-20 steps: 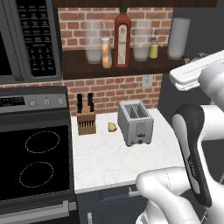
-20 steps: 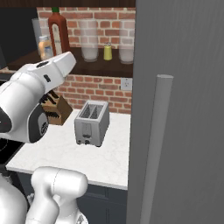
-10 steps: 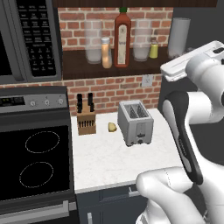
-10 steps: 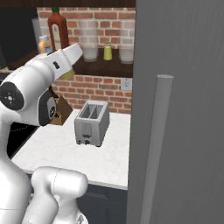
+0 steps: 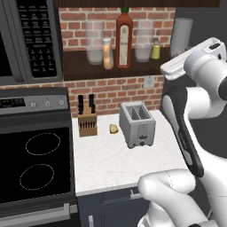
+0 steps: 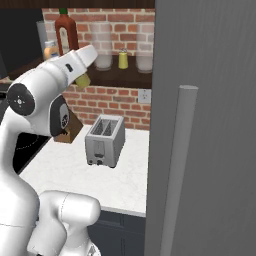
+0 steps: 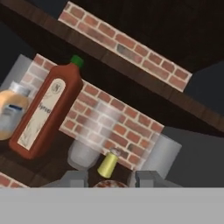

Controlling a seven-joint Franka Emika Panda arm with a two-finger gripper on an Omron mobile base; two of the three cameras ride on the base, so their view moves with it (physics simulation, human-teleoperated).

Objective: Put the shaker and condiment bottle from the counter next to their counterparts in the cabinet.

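Left base view: arm (image 5: 195,66) is raised at 3 o'clock, hand level w/ the cabinet shelf (image 5: 80,66). On the shelf, condiment bottle (image 5: 107,53) stands just beside the red bottle (image 5: 124,39), at its 9 o'clock. Bright yellow shaker (image 5: 155,48) is further along at 3 o'clock, near the hand. Toaster (image 5: 137,124) and knife block (image 5: 87,117) are on the table (image 5: 106,164).

Right base view: shaker (image 6: 83,80) hangs under the hand tip, off the table and in front of the brick wall, at 8 o'clock from the bright yellow shaker and apart from it.

Hand view: end effector (image 7: 107,183) is pinched on the shaker, w/ the brown cap showing btwn the tips at 6 o'clock. Bright yellow shaker is at 12 o'clock just above the tips, beside a clear jar (image 7: 85,151). Red bottle is at 10 o'clock, condiment bottle at 9 o'clock by the frame edge.
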